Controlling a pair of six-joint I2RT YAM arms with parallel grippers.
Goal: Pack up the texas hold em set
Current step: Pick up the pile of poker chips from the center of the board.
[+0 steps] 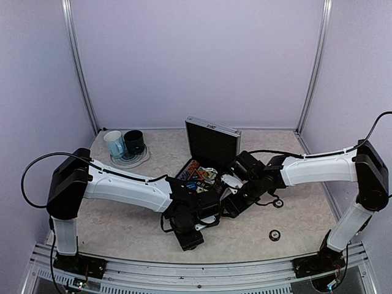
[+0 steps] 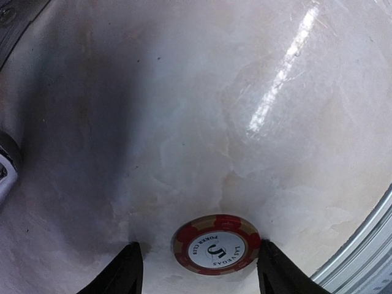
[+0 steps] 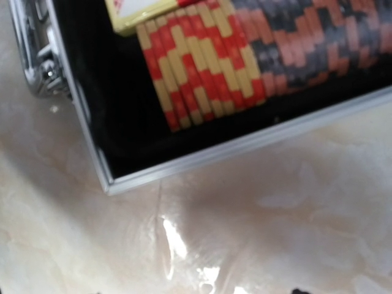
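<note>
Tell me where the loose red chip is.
In the left wrist view, the red chip lies flat on the table, bottom centre, inside the open left tool, near the metal rail.

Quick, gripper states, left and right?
Left gripper: jaws open, straddling a poker chip flat on the table, nothing gripped.
Right gripper: jaws part open, nothing gripped, camera over the case corner.
</note>
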